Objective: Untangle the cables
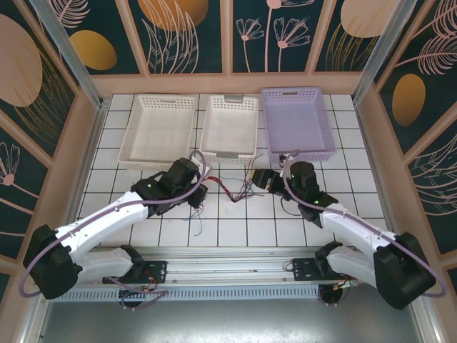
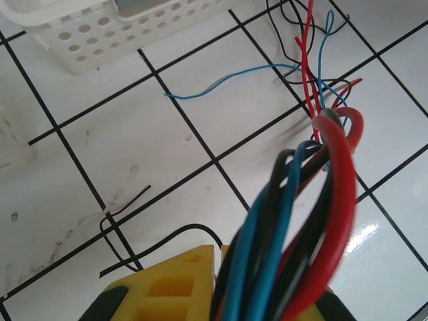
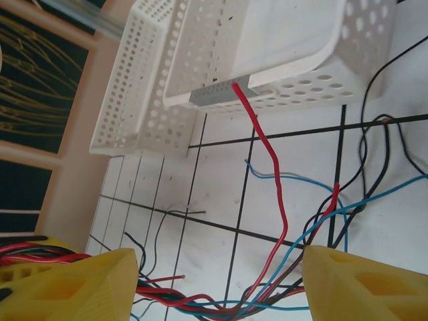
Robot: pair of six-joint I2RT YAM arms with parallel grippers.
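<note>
Left gripper (image 1: 199, 196) is clamped on the cables (image 1: 232, 190); a red, blue and black bundle is resolved in the left wrist view. Right gripper (image 3: 219, 269) is seen with fingers apart, loose strands spread over tiles (image 1: 235, 232) near a white basket (image 3: 301, 87).
</note>
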